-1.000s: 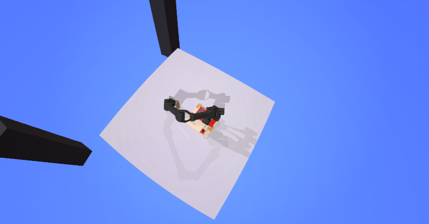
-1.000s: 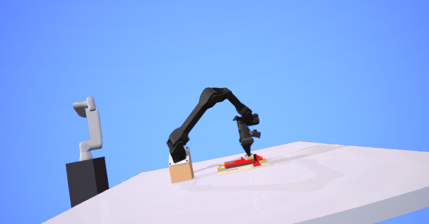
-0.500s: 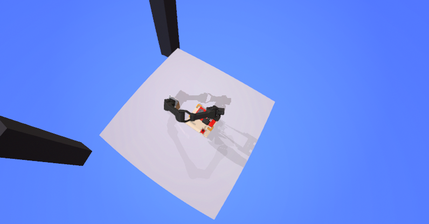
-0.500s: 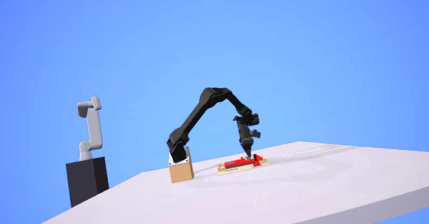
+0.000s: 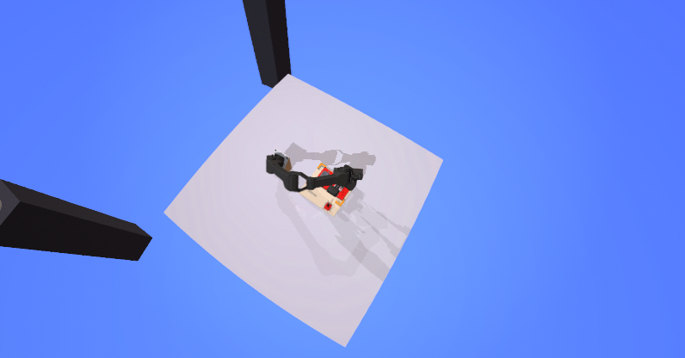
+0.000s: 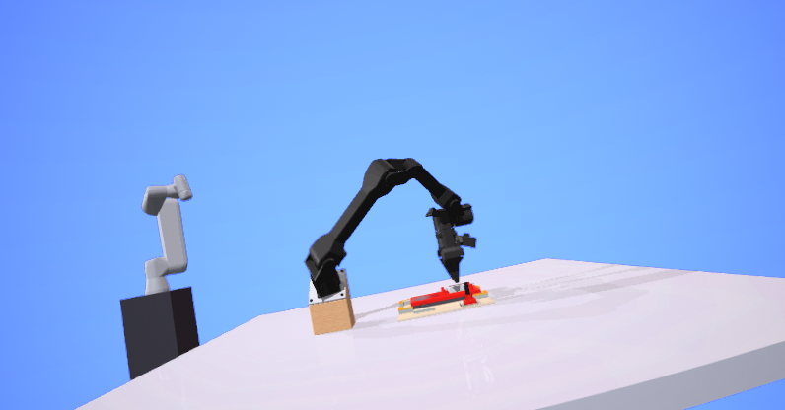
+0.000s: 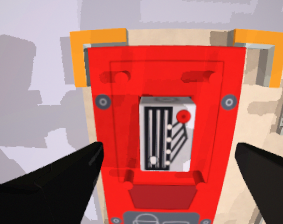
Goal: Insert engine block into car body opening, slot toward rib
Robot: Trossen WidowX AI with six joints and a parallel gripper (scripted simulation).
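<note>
The engine block (image 6: 455, 286) (image 7: 179, 150), light grey with black stripes and a red disc on its side, sits in the opening of the red car body (image 5: 342, 193) (image 6: 431, 300) (image 7: 162, 75). Its upper part shows above the red surface; how deep it sits is hard to tell. My gripper (image 6: 456, 281) (image 7: 169, 145) is open, with one black finger on each side of the block and a gap on both sides. Nothing is between the fingers' grip. The rib inside the opening is hidden. The arm hides the block in the top view.
The car body lies on a beige board (image 5: 316, 198) (image 6: 420, 314) (image 7: 167, 37) between orange corner pieces (image 7: 99, 37) (image 7: 257, 36). A small red part (image 5: 328, 206) is on the board. My arm's wooden base (image 6: 331, 318) stands beside it. A grey arm (image 6: 173, 237) stands on a dark pedestal (image 6: 151, 330).
</note>
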